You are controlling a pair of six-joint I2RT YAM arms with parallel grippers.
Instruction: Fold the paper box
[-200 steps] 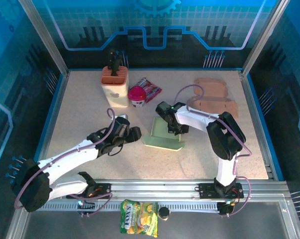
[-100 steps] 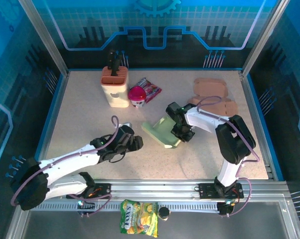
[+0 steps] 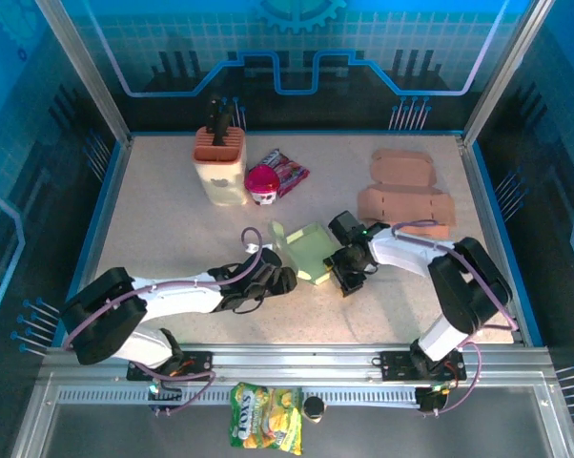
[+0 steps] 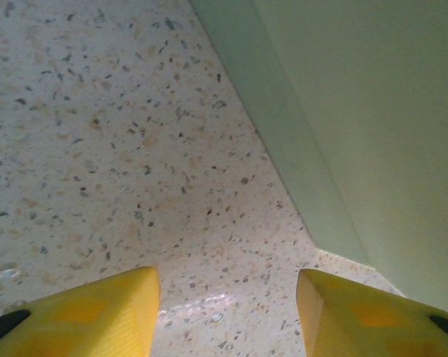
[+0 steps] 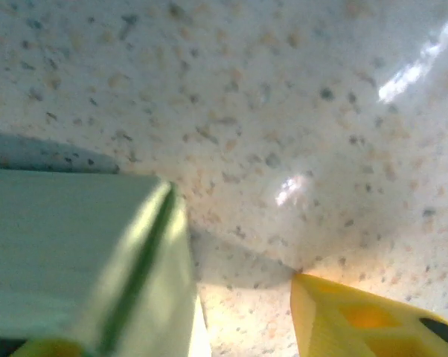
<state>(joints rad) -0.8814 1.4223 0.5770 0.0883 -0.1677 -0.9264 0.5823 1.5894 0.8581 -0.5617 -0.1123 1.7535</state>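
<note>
The pale green paper box [image 3: 307, 250] lies partly folded at the table's middle, one flap raised at its left. My left gripper [image 3: 283, 280] sits low at the box's near-left corner. In the left wrist view its yellow fingers [image 4: 97, 312] stand open over bare table, and the box [image 4: 373, 111] is up to the right. My right gripper [image 3: 350, 274] is at the box's right edge. Its jaws stand apart in the right wrist view [image 5: 187, 320]. A green flap [image 5: 60, 245] lies against the left finger, and the right finger [image 5: 358, 320] is free of it.
A beige holder with an orange top [image 3: 220, 164], a pink-lidded cup [image 3: 261, 184] and a snack packet [image 3: 289, 172] stand at the back left. Flat brown cardboard blanks [image 3: 406, 191] lie at the back right. A yellow snack bag [image 3: 266, 429] lies beyond the near rail.
My right gripper has gone from shut to open after dragging the box slightly nearer. My left arm has swung right, up to the box's near-left corner.
</note>
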